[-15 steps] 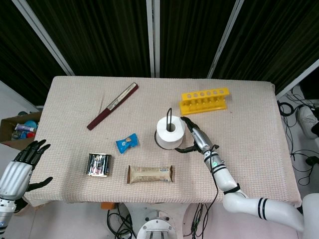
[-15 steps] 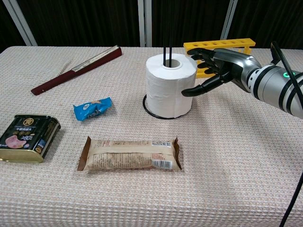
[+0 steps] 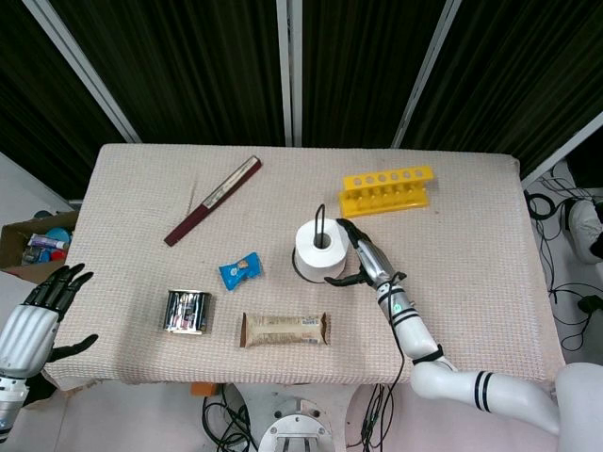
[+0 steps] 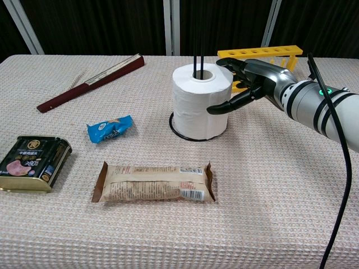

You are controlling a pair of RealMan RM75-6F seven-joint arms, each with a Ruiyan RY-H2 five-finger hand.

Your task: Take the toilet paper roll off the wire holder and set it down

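The white toilet paper roll stands upright on the black wire holder, whose two thin rods stick up through its core and whose base ring lies on the cloth. My right hand is at the roll's right side. Its thumb touches the roll's front side and its fingers curve past the top rear edge, spread apart. My left hand hangs open off the table's left edge, holding nothing, and appears only in the head view.
A yellow tube rack stands just behind the right hand. A wrapped snack bar, a tin can, a blue packet and a dark red folded fan lie to the left.
My right hand has moved left, closer around the roll, and its thumb now reaches the roll's side. The roll and the left hand have stayed put.
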